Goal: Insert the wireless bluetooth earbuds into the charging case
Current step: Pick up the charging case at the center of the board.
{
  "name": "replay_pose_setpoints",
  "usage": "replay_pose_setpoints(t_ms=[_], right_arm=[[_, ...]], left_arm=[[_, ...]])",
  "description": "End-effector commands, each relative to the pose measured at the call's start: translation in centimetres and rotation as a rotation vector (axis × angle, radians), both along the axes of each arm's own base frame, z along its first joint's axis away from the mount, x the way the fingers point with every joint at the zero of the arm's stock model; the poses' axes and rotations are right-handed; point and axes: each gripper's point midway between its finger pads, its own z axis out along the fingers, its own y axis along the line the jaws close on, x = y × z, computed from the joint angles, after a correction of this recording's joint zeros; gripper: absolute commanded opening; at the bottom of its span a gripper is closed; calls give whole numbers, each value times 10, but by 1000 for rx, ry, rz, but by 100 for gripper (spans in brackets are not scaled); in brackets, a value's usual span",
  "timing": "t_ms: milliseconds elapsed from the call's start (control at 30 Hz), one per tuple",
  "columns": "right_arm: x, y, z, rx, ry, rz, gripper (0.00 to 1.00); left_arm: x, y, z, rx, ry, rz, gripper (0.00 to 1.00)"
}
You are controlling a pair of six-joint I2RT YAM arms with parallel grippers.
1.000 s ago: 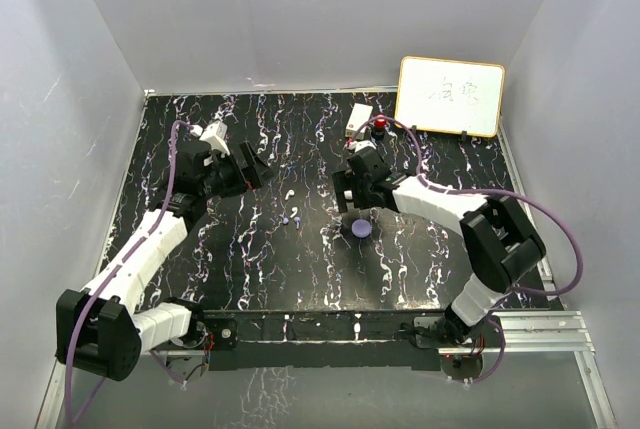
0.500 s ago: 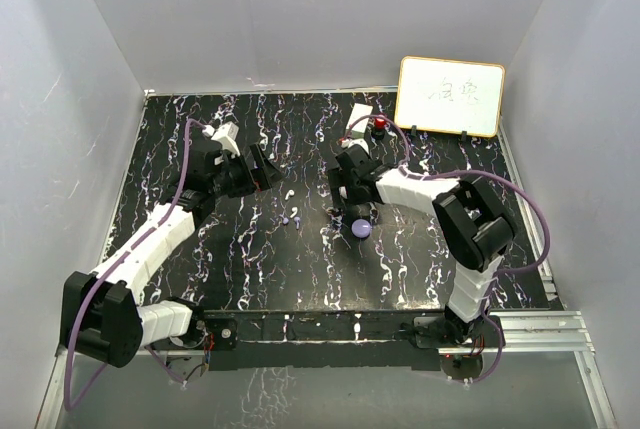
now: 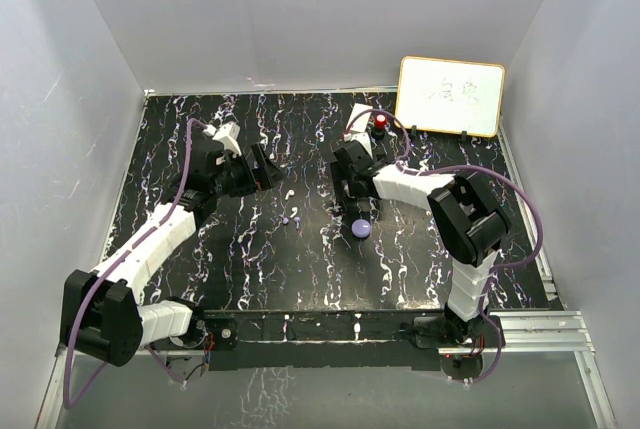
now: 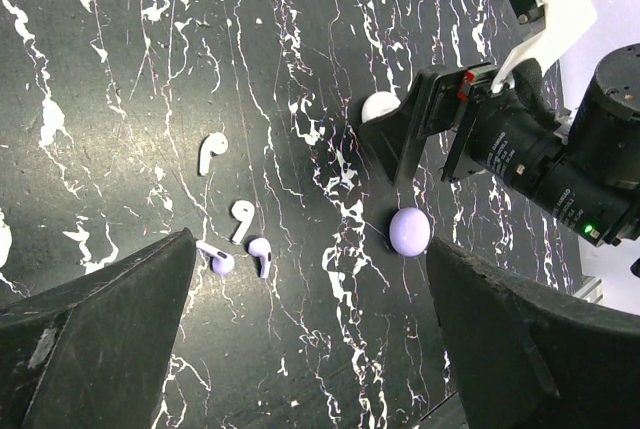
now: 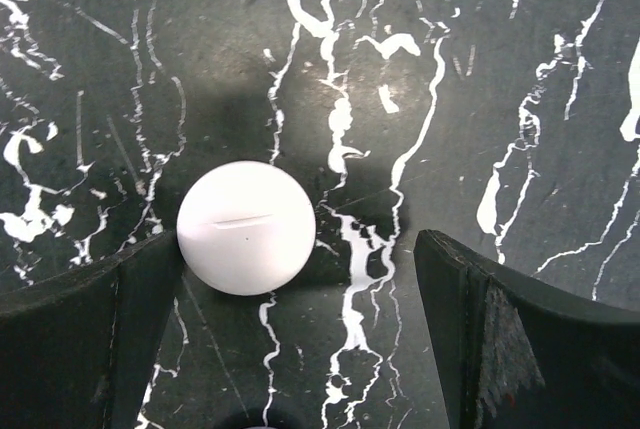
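Lab robot cell: white enclosure walls [image 3: 320, 19], whiteboard [image 3: 450, 96].

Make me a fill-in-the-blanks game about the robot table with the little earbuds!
The round case between the right tool's fingers is ____. The other round case, lying apart from it, is ____. Counting white and purple together, ____ earbuds lie loose on the table. The left tool holds ____.
Missing words: white; purple; four; nothing.

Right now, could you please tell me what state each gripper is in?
Left gripper: open, holding nothing.
Right gripper: open, white case between its fingers, ungripped.
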Motion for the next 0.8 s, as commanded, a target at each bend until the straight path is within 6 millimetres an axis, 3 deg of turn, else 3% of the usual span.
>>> replay_pose_setpoints(t_ms=[0, 367, 600, 767], right_arm=[[15, -19, 11, -21, -45, -75, 98], [6, -43, 19, -27, -42, -91, 98], [0, -32, 18, 38, -15, -57, 94], [-1, -23, 12, 76, 4, -38, 81]], left_arm=[[0, -3, 0, 6, -13, -13, 99], [1, -10, -4, 17, -7, -32, 99], [1, -13, -6, 23, -5, -37, 99], [0, -13, -4, 29, -9, -36, 99]])
